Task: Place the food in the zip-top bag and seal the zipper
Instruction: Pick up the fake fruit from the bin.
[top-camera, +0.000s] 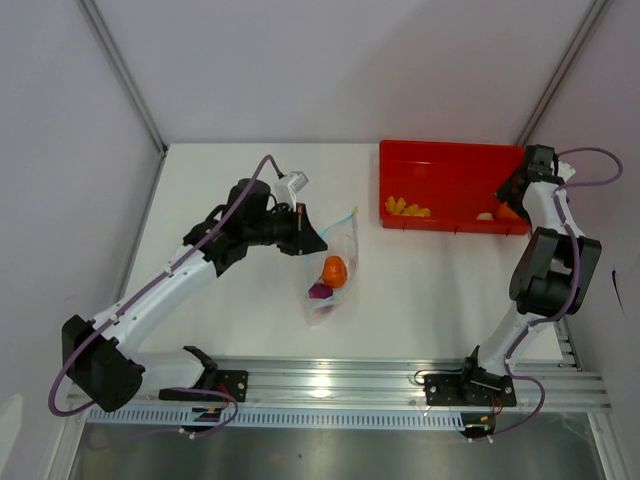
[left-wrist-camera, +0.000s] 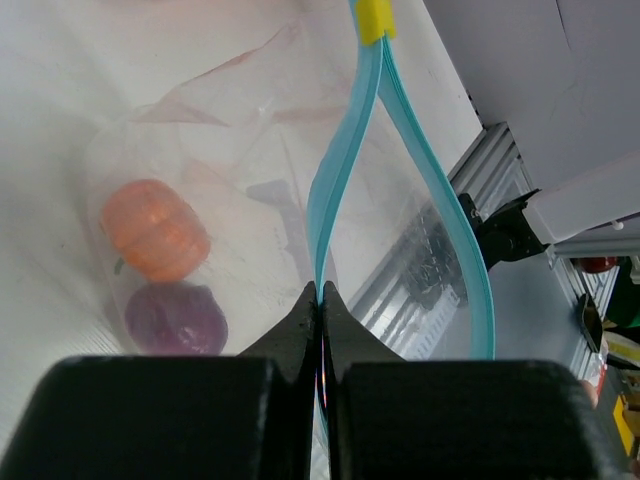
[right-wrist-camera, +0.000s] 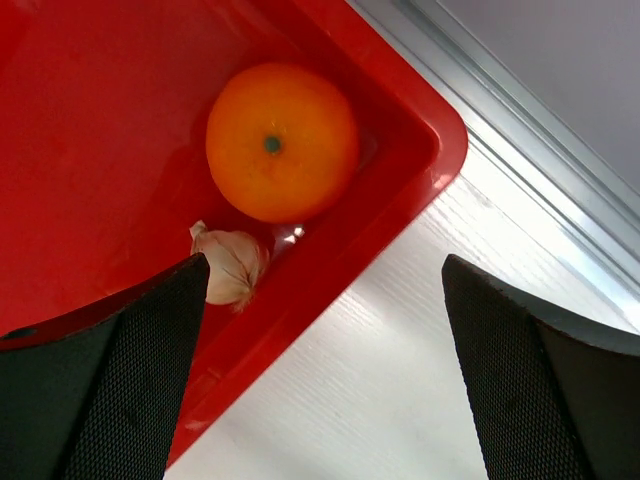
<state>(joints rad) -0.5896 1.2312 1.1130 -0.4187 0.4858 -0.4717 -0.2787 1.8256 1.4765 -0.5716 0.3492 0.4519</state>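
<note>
White desk, zip-top bag mid-desk: pumpkin and purple piece inside, zipper unsealed, pinched in clenched left tool; orange ball, whitish piece, yellow chunks waiting in red tray below released right tool.

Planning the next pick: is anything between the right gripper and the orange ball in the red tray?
Nothing covers the orange ball. The open right gripper straddles the red tray's corner wall, though, and the whitish piece lies right beside the ball.
</note>
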